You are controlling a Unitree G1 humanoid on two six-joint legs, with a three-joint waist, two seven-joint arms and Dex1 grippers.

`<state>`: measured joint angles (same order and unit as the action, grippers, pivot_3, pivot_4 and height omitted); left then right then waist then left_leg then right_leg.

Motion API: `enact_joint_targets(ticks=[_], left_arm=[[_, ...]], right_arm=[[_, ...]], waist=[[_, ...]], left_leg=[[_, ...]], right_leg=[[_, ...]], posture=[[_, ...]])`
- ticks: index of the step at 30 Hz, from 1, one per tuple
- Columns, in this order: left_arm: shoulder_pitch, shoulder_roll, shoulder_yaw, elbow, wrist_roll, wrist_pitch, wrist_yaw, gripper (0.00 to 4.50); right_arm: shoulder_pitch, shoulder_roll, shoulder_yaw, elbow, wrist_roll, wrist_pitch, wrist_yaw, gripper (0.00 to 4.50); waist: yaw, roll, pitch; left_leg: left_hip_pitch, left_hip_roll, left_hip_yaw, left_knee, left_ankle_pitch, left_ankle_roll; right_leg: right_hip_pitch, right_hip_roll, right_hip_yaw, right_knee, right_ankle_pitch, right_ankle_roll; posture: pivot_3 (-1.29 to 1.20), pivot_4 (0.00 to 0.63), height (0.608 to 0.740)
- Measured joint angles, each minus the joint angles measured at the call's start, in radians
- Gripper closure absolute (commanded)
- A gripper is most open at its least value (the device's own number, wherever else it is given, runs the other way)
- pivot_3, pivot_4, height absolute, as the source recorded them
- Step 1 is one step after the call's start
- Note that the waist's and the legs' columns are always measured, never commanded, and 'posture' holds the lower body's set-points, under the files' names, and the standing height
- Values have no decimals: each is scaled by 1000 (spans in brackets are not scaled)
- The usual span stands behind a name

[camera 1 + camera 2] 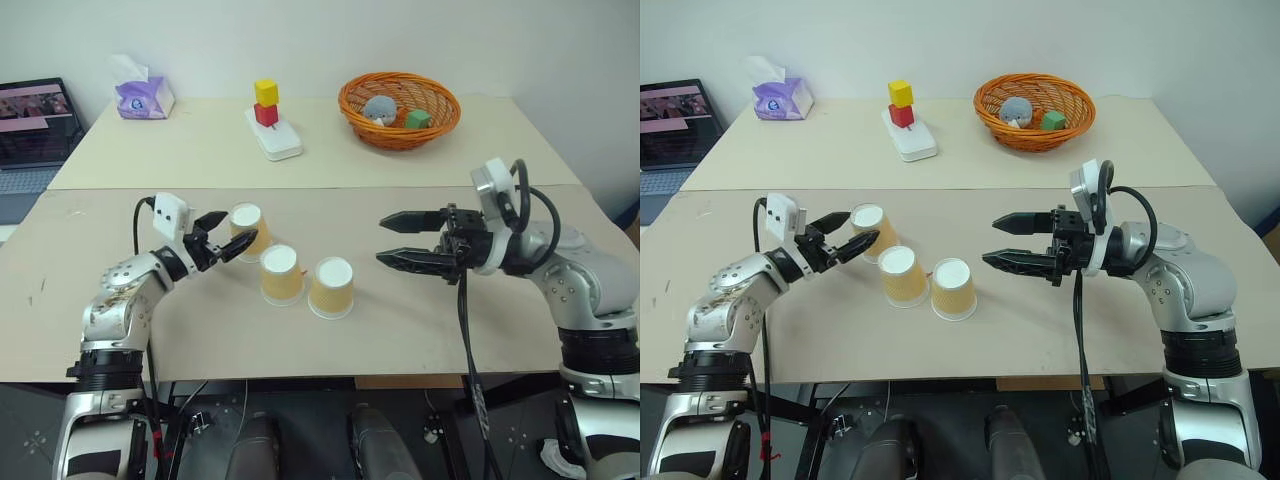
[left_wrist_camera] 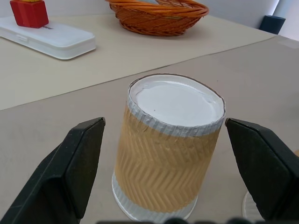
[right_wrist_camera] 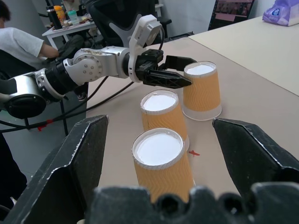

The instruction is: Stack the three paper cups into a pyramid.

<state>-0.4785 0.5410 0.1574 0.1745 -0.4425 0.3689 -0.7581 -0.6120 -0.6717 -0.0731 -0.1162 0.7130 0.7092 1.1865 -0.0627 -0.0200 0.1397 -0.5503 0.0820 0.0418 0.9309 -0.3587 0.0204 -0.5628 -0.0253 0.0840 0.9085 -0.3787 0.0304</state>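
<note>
Tan-orange paper makes the sides of the three cups, which all stand upside down on the bench (image 1: pixel 420 330), white bases up, in a slanting row. Nearest to the robot is the first cup (image 1: pixel 331 288). The middle cup (image 1: pixel 281 275) stands just beside it, so close that I cannot tell if they touch. The far cup (image 1: pixel 249 229) stands a little behind, toward the robot's left, with a small gap to the middle one.

The left claw (image 1: pixel 224 234) is released, and its two black fingers stand wide on both sides of the far cup; in the left wrist view there is clear space between each finger and the cup wall. The right claw (image 1: pixel 395 241) is also released, holds nothing, and points level toward the cups from the robot's right, well apart from them. Nothing stands between it and the row.

Farther back, on a second bench (image 1: pixel 480 140), there is a white flat box (image 1: pixel 273 134) with a red block (image 1: pixel 266 114) and a yellow block (image 1: pixel 266 93) stacked on it. To its right stands an orange wicker basket (image 1: pixel 399 109), and far to the left a purple tissue pack (image 1: pixel 143 97) and a laptop (image 1: pixel 35 120).
</note>
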Motion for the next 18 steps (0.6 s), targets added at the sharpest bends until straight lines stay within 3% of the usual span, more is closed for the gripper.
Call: enact_joint_targets(ticks=[4, 7, 11, 18], left_arm=[[-23, -10, -7, 24, 14, -21, -2, 113], [-28, -14, -7, 30, 14, -29, -4, 799], [-28, -27, -9, 40, 35, -55, 1, 2182], [-28, -25, -12, 34, 58, -70, 4, 2182]], right_arm=[[0, 0, 0, 0, 0, 0, -2, 307], [0, 0, 0, 0, 0, 0, -4, 213], [0, 0, 0, 0, 0, -1, -8, 213], [-2, 0, 0, 0, 0, -1, -9, 213]], waist=[[1, 0, 0], [0, 0, 0], [0, 0, 0], [0, 0, 0]], left_leg=[[0, 0, 0, 0, 0, 0], [0, 0, 0, 0, 0, 0], [0, 0, 0, 0, 0, 0], [0, 0, -1, 0, 0, 0]], right_leg=[[0, 0, 0, 0, 0, 0], [0, 0, 0, 0, 0, 0], [0, 0, 0, 0, 0, 0], [0, 0, 0, 0, 0, 0]], posture=[[0, 150, 658], [0, 150, 658], [0, 150, 658], [0, 150, 658]])
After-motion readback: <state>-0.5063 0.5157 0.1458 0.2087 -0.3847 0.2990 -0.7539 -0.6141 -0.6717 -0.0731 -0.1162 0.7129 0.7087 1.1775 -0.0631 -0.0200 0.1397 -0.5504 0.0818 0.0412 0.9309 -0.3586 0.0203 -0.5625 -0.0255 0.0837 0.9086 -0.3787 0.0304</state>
